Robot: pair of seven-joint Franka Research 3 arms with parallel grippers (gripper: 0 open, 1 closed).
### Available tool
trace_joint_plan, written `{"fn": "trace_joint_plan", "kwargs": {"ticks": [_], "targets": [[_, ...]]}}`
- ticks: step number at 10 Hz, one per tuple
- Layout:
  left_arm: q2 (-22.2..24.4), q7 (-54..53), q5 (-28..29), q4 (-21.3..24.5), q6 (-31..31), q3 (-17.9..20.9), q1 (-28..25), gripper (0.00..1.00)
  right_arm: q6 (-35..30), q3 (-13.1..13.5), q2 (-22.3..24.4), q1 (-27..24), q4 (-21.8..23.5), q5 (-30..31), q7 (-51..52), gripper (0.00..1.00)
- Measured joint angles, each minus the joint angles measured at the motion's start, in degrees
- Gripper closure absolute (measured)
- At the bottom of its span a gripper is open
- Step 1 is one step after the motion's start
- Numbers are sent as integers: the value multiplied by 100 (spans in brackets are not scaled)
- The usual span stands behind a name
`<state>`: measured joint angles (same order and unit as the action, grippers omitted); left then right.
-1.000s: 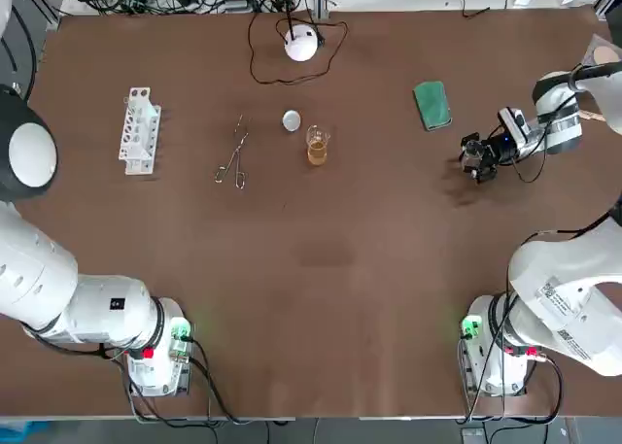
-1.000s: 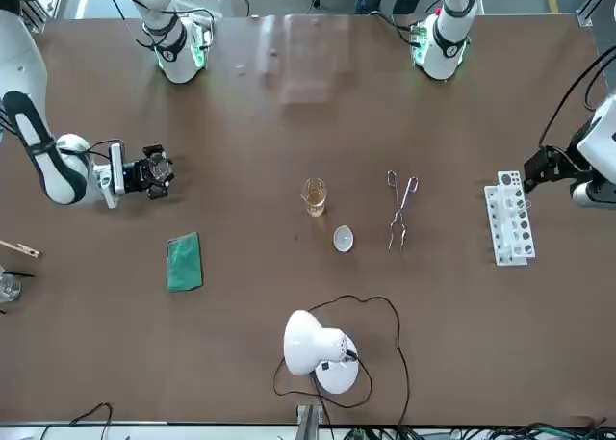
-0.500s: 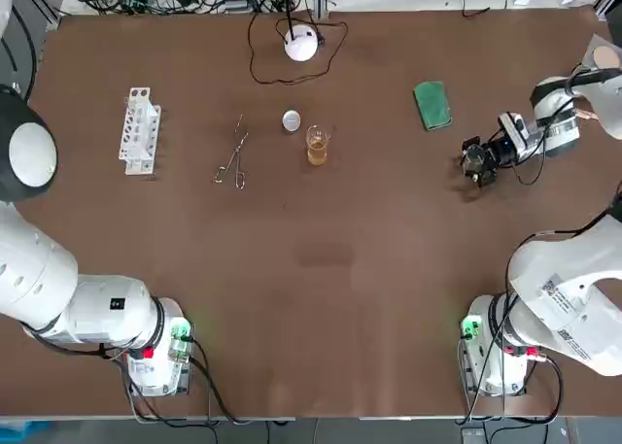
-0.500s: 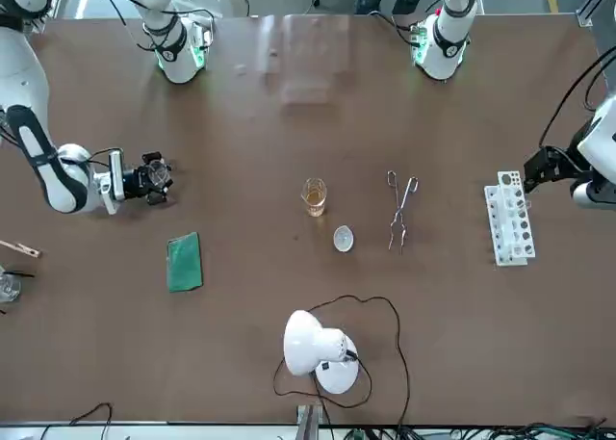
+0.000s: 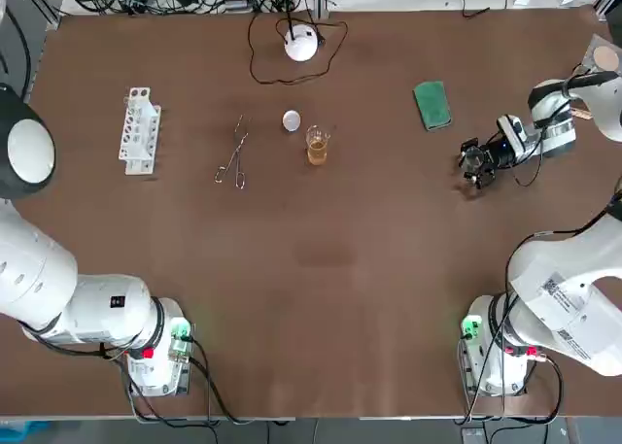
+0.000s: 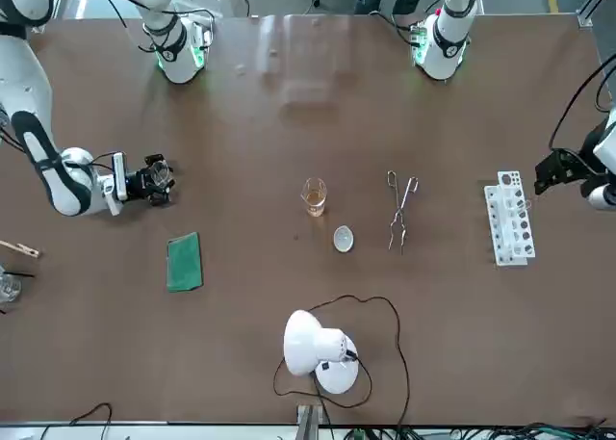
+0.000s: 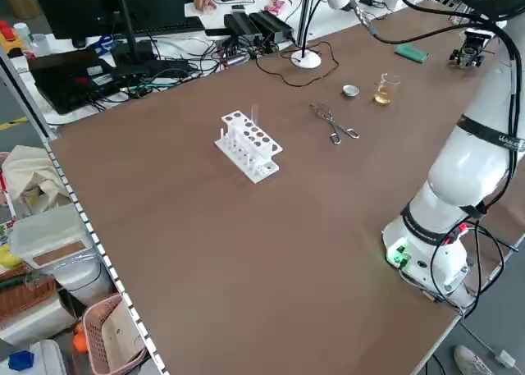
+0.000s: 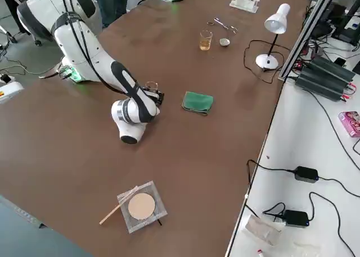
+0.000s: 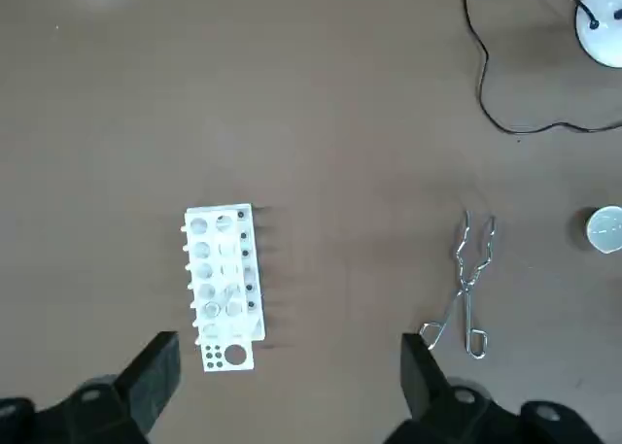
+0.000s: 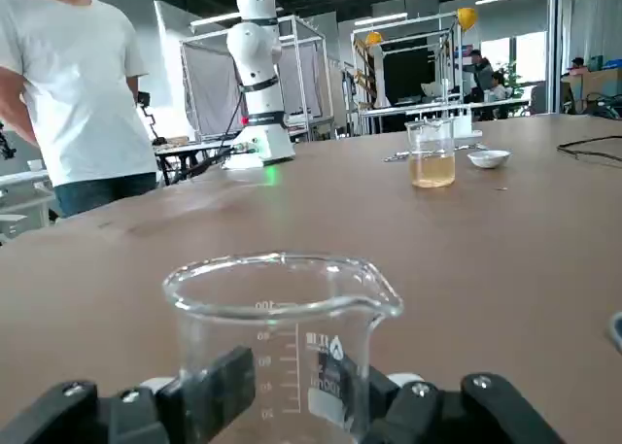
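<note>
1. Brown surface (image 5: pixel 330 269) seen from overhead: an amber-filled beaker (image 5: pixel 317 146) stands upright near its middle. Well to the robot's right of it, the right claw (image 5: pixel 475 161) is clamped on an empty glass beaker (image 5: pixel 471 155). A green cloth (image 5: pixel 431 105) lies between the two, set back toward the far edge. A small white dish (image 5: pixel 292 121) sits just beside the amber-filled beaker, with metal tongs (image 5: pixel 233 157) near on its left. A white test-tube rack (image 5: pixel 138 130) is well to the left of those, and a desk lamp (image 5: pixel 301 44) with a looped cable (image 5: pixel 260 70) stands behind them.
2. Front view: the left claw (image 6: pixel 547 169) hangs just past the white test-tube rack, on the side away from the amber-filled beaker.
3. Left side view: metal tongs and small white dish lie between the white test-tube rack and the amber-filled beaker.
4. Right side view: a mesh pad (image 8: pixel 140 205) carrying a round disc and a stick lies far from the amber-filled beaker, beyond the right arm.
5. Left wrist view: the left claw's fingers (image 9: pixel 155 366) are spread wide and hold nothing, above the white test-tube rack.
6. Right wrist view: the right claw's fingers (image 10: pixel 216 391) press both sides of the upright empty glass beaker. I cannot tell whether its base touches the surface. Bare surface runs on to the amber-filled beaker, and a person (image 10: pixel 83 85) in a white T-shirt stands beyond.
</note>
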<state>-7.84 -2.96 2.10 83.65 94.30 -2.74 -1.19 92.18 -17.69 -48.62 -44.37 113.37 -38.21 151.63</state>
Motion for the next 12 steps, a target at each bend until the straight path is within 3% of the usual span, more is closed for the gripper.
{"fn": "trace_joint_plan", "kwargs": {"ticks": [5,12], "targets": [[0,0,0,-1,0,-11,22,0,10,0,-227,32,-333,10,4,59],[-9,0,0,0,32,-2,8,0,4,0,-299,109,-363,12,20,51]]}}
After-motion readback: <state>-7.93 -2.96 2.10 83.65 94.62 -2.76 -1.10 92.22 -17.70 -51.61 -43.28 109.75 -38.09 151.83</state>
